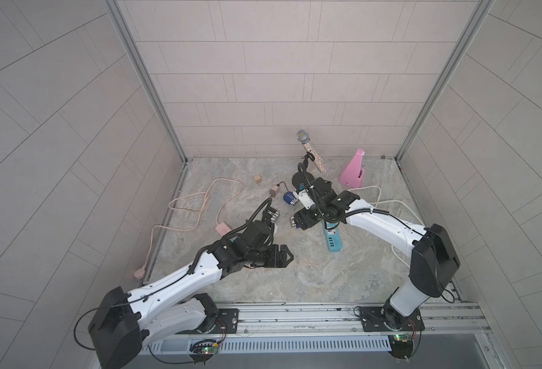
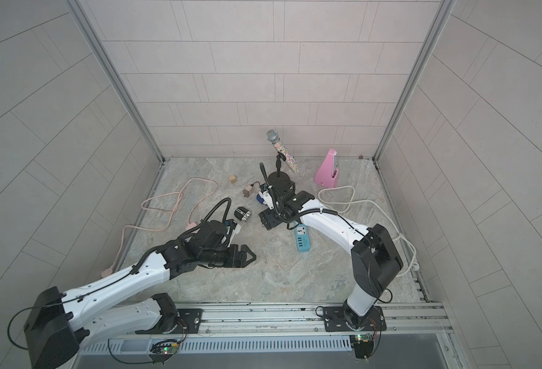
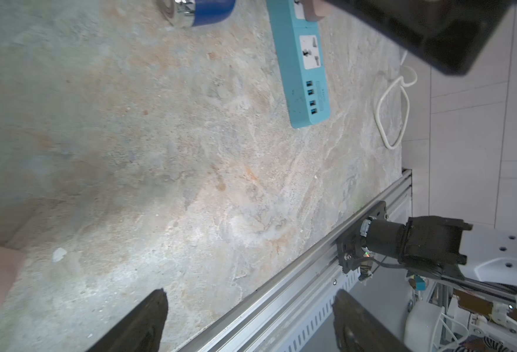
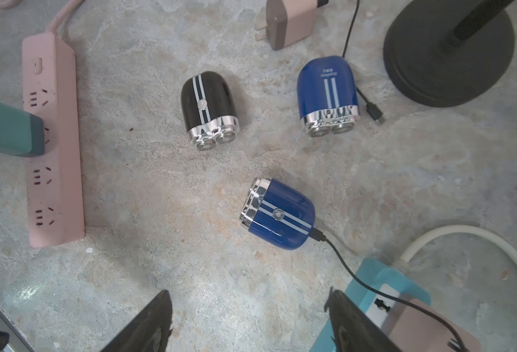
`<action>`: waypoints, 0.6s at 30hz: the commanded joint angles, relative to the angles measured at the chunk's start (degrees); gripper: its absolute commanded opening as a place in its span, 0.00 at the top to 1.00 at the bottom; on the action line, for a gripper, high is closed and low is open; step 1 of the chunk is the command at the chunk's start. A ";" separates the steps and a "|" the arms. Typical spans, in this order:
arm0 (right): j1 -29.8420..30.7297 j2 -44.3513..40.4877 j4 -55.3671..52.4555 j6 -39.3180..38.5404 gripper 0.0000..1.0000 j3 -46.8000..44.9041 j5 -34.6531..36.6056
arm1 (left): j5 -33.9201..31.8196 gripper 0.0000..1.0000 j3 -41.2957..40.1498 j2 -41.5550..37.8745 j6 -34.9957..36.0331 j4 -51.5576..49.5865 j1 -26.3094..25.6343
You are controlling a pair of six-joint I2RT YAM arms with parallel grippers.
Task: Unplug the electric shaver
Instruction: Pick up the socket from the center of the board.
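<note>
1. Top view: left gripper (image 1: 286, 255) aside, right gripper (image 1: 299, 220) low mid-table; the two near, could clash.
2. Left wrist: jaws apart, empty; teal plastic power strip (image 3: 303, 76) unanchored, may drag.
3. Right wrist: jaws apart, empty; corded dark-blue rounded shaver (image 4: 281, 213) just ahead; tugging its thin black cable (image 4: 342, 268) could slide it.

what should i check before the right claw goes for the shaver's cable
1. right claw open, empty: ok
2. left claw open, holding nothing: ok
3. plugged shaver picked out, cable in its port: ok
4. cable leads to the adapter on the strip: ok
5. nothing between right claw and plugged shaver: ok
6. how tightly the cable sits in the port: cannot tell
</note>
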 commanded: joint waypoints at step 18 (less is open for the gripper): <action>7.67 -0.23 4.37 3.45 0.18 -0.23 -4.61 | -43.82 0.00 13.43 -22.20 9.72 -18.89 -2.09</action>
